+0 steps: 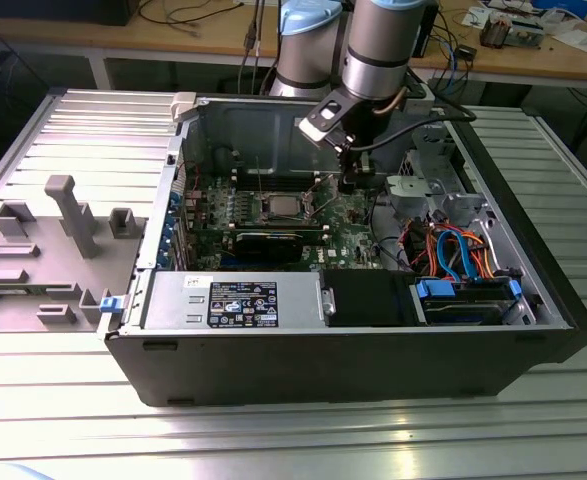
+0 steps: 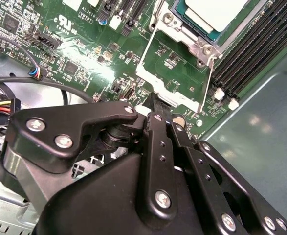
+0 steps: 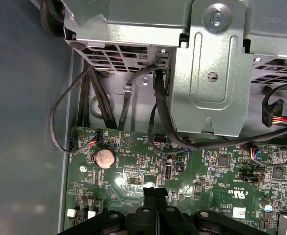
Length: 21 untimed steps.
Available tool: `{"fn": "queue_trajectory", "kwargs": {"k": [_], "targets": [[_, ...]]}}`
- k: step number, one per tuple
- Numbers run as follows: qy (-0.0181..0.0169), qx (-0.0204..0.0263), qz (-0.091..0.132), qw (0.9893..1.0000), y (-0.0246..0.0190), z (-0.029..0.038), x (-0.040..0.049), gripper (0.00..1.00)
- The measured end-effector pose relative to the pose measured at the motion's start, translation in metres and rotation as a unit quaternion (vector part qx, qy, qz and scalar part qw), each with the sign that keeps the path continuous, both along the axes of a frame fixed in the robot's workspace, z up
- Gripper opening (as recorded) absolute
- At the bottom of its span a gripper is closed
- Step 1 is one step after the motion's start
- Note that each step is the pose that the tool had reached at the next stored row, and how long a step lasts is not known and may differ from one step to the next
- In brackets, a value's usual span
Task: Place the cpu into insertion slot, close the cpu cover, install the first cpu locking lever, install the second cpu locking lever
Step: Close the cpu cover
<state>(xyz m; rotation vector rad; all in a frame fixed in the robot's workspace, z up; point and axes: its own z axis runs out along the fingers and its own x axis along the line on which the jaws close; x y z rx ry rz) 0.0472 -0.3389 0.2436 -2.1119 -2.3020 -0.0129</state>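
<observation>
The cpu (image 2: 216, 12), silvery-faced, lies in the insertion slot (image 2: 194, 43) on the green board; in the exterior view it is at the case's middle (image 1: 279, 207). The cpu cover (image 2: 158, 84) is swung open off the slot, and green board shows through its window. A thin wire lever (image 2: 209, 81) runs along one side of the cover. My gripper (image 2: 157, 100) hangs low over the board just beyond the cover's free edge, fingers pressed together with nothing seen between them. It also appears in the first wrist view (image 3: 155, 192) and, on the exterior view's right of the slot, in the exterior view (image 1: 349, 183).
Black memory slots (image 2: 251, 49) flank the slot. A metal drive cage (image 3: 207, 73) with black cables stands beyond the gripper, and a coin battery (image 3: 104, 157) sits on the board. The grey power supply (image 1: 238, 300), a black drive box (image 1: 368, 298) and coloured cables (image 1: 453, 250) line the case's front.
</observation>
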Motion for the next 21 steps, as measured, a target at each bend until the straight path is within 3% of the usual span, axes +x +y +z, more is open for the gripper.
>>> {"fn": "queue_trajectory", "kwargs": {"k": [21], "targets": [[0.0000,0.0004,0.000,1.0000,0.0000,0.0000,-0.0115,0.11]]}}
